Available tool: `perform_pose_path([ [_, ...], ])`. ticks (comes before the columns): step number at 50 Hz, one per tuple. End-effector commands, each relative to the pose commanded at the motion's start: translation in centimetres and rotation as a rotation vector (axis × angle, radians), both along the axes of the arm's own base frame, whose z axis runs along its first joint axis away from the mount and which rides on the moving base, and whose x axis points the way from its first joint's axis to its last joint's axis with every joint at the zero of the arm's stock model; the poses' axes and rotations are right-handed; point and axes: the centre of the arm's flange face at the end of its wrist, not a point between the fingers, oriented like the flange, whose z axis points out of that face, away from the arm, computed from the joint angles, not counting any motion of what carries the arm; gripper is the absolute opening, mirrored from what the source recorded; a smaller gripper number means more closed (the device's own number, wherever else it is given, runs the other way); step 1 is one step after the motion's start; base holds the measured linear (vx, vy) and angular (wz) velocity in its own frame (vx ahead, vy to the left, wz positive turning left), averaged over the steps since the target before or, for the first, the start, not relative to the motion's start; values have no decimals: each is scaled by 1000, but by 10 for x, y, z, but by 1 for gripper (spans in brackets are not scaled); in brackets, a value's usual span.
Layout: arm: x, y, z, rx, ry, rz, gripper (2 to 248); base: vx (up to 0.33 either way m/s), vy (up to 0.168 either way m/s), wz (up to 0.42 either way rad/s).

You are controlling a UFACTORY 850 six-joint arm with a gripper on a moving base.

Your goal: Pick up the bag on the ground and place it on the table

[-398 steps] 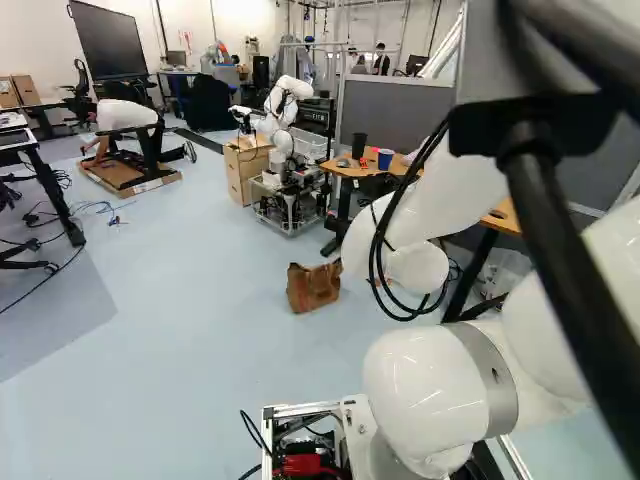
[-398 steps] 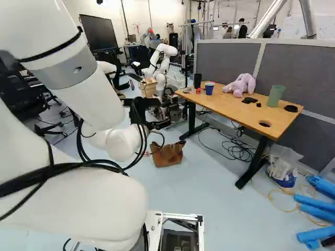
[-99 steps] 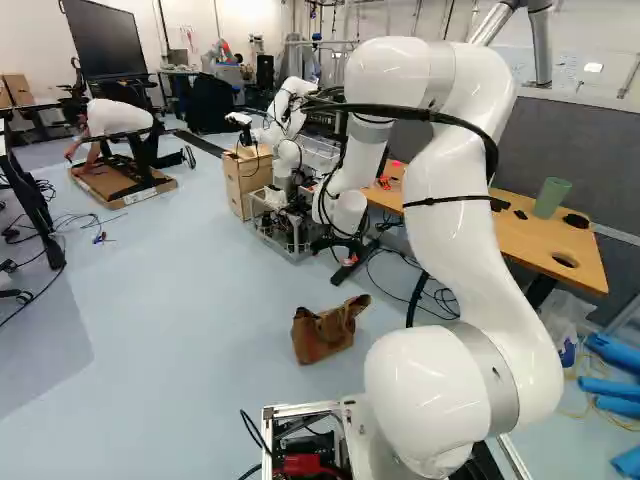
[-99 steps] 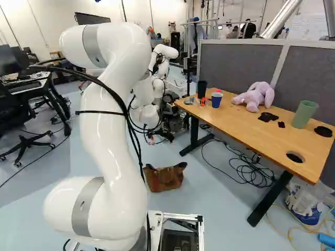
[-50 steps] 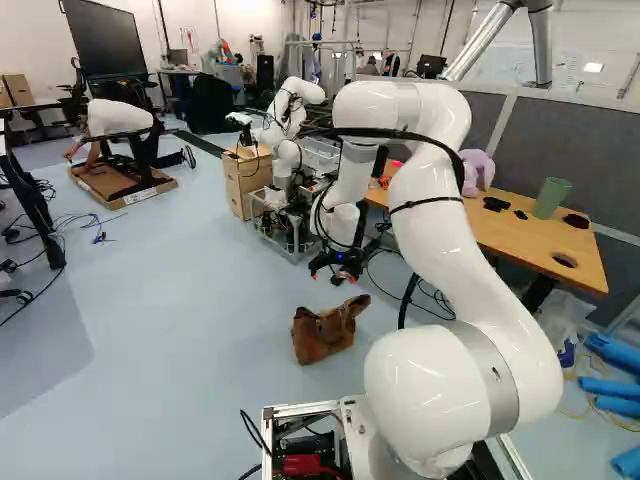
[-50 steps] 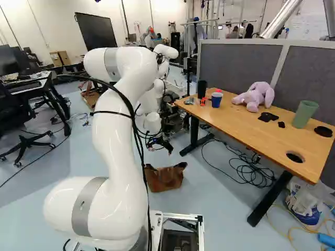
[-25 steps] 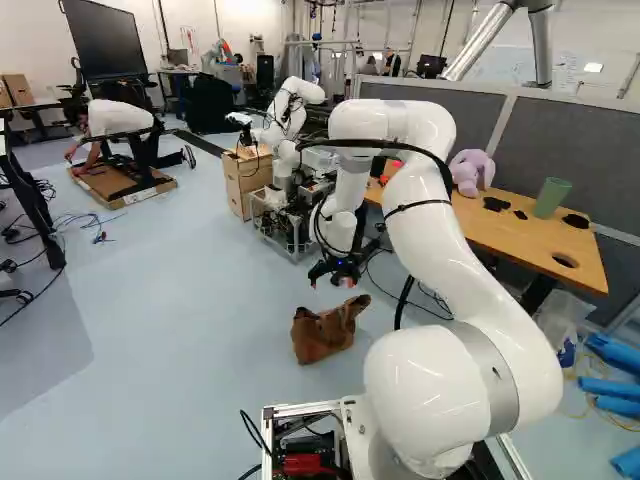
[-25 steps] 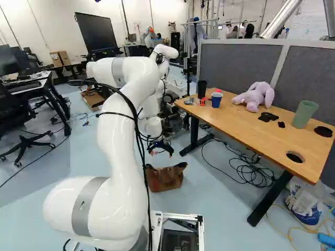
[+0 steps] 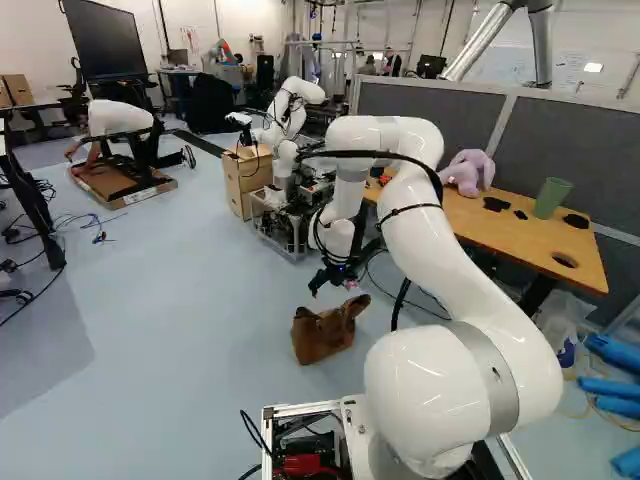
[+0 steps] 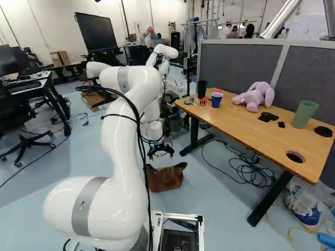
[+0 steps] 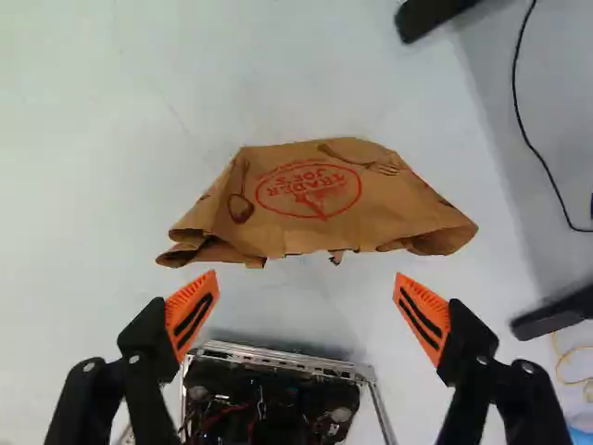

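Left base view: reaching down near the bag [image 9: 318, 338] on the floor [image 9: 200, 380]. Right base view: yet to bring it to the table [image 10: 235, 123]. Wrist view: holding nothing with gripper [image 11: 306, 278] spread wide; approach seemingly nearly done, grasp and lift left.

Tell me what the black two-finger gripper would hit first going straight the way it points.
Probably the brown paper bag on the pale floor; the open black gripper points down toward its edge. Depth is unclear, so it might meet floor beside it.
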Motion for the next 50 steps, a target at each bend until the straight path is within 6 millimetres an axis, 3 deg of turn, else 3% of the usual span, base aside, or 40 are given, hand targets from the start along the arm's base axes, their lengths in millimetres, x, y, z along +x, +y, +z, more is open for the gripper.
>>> perform_pose_path([
  [50, 8, 0, -76, -36, 38, 524, 247, 0, 0, 0],
])
